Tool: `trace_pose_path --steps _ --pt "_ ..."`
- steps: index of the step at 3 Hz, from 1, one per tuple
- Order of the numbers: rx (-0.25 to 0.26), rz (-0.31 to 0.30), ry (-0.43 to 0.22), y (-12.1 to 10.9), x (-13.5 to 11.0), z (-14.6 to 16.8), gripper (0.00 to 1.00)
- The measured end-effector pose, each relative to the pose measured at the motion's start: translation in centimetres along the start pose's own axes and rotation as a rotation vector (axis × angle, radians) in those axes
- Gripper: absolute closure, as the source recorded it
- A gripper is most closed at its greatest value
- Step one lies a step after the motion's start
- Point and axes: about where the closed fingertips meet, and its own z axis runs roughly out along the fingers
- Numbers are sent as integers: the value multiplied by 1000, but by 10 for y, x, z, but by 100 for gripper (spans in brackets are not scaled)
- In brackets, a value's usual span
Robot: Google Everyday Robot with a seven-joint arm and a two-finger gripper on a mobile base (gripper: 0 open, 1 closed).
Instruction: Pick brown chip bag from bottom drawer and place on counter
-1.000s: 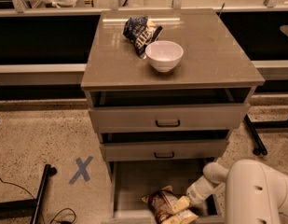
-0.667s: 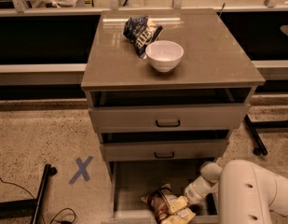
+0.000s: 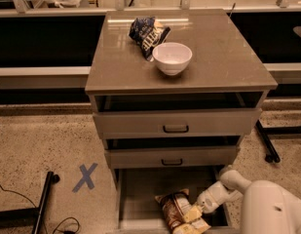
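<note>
One camera view looks down on the cabinet. The bottom drawer (image 3: 140,191) stands pulled out, and the brown chip bag (image 3: 175,211) lies tilted on its floor near the front. The gripper (image 3: 201,209) reaches in low from the right and meets the bag's right edge; it has closed on the bag. On the counter (image 3: 228,57) a white bowl (image 3: 172,57) sits just beside a dark blue chip bag (image 3: 146,31). A blue tape X (image 3: 85,176) marks the floor to the left.
</note>
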Motion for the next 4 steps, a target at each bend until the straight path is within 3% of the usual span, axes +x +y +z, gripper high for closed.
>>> trace_pose_path --steps 1,2,3,4 --pt "-136 -172 -56 42 17 -29 100" --pt "-163 -343 -117 80 36 -63 100" --pt "-65 -498 -197 121 66 -95 100" --pt "90 -626 -259 163 84 -123 100"
